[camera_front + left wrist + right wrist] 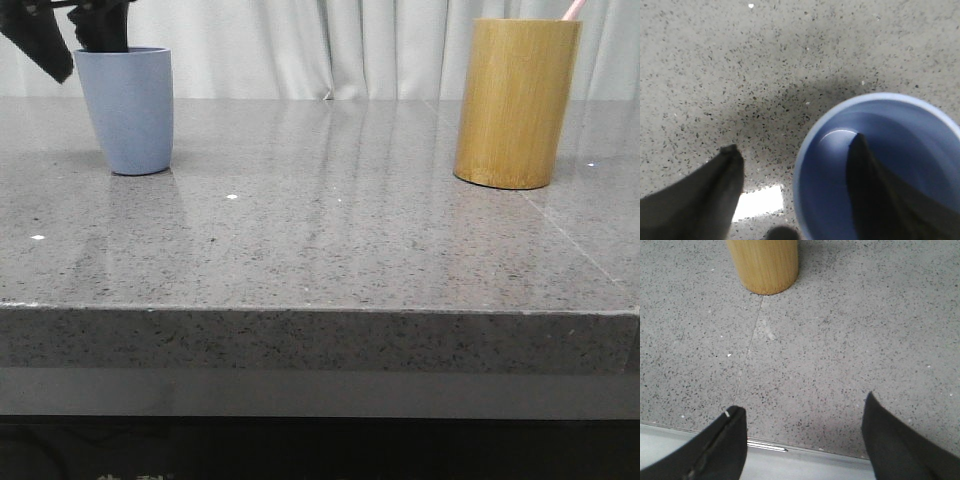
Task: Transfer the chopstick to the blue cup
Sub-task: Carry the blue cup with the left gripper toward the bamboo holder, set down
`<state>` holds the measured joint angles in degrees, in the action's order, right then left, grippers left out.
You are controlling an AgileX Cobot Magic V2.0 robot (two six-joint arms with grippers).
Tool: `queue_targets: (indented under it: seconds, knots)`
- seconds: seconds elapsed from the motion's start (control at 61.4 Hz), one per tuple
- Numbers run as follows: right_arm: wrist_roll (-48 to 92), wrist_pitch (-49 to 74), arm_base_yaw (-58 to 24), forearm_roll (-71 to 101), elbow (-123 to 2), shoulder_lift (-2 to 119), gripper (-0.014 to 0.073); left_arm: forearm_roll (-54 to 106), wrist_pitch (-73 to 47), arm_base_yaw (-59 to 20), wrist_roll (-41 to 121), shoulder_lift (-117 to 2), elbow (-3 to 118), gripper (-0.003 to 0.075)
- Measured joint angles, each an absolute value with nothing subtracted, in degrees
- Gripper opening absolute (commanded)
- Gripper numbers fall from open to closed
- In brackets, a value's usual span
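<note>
Jaws of the left gripper (795, 150) stand wide apart and hold nothing: in the left wrist view one dark finger (715, 195) sits at the lower left over the bench, while the other finger (880, 195) at the lower right reaches over the open mouth of the blue cup (920, 125). Jaws of the right gripper (802, 410) are likewise spread wide and empty, their two dark fingers at the lower corners of the right wrist view, above the near edge of the bench.

Largest of all is the bench (330, 240), a grey speckled stone slab that spans the front view, with a pale curtain (330, 45) hanging behind it. Next in size is the tan bamboo holder (516, 102), a tall cylinder standing upright at the upper right of the front view; in the right wrist view its base sits at the top, beside a thin seam in the stone. The blue cup stands upright at the upper left of the front view, well apart from the holder, with the dark left gripper (85, 25) just above its rim. Smallest is the chopstick (571, 10): only its pink tip shows, poking out of the bamboo holder at the top edge of the frame.
</note>
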<state>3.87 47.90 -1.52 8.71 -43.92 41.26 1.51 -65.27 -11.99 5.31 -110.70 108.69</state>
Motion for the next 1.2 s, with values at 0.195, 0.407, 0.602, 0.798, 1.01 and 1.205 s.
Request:
queue_targets:
  seconds: [0.195,0.407,0.602,0.798,1.01,1.205]
  knots:
    - [3.87,47.9,-1.52,8.71,-43.92,41.26,0.051,1.51,-65.04,-11.99,5.31,-110.92,108.87,0.0123]
    - [3.87,47.9,-1.52,8.75,-43.92,41.26,0.051,2.52,-64.92,-12.09,5.31,-110.92,109.25,-0.0015]
    - [3.87,47.9,-1.52,8.75,-43.92,41.26,0.051,2.87,-66.97,-14.53,5.31,-110.92,111.79,-0.0019]
    - [3.87,48.35,-1.52,8.75,-43.92,41.26,0.051,3.34,-68.58,-21.6,5.31,-110.95,115.23,-0.0019]
    - [3.87,49.28,-1.52,8.75,-43.92,41.26,0.051,4.06,-67.12,-29.59,5.31,-111.06,116.13,-0.0019]
    - [3.87,50.22,-1.52,8.75,-43.92,41.26,0.051,4.06,-63.52,-32.69,5.31,-112.6,116.17,-0.0019]
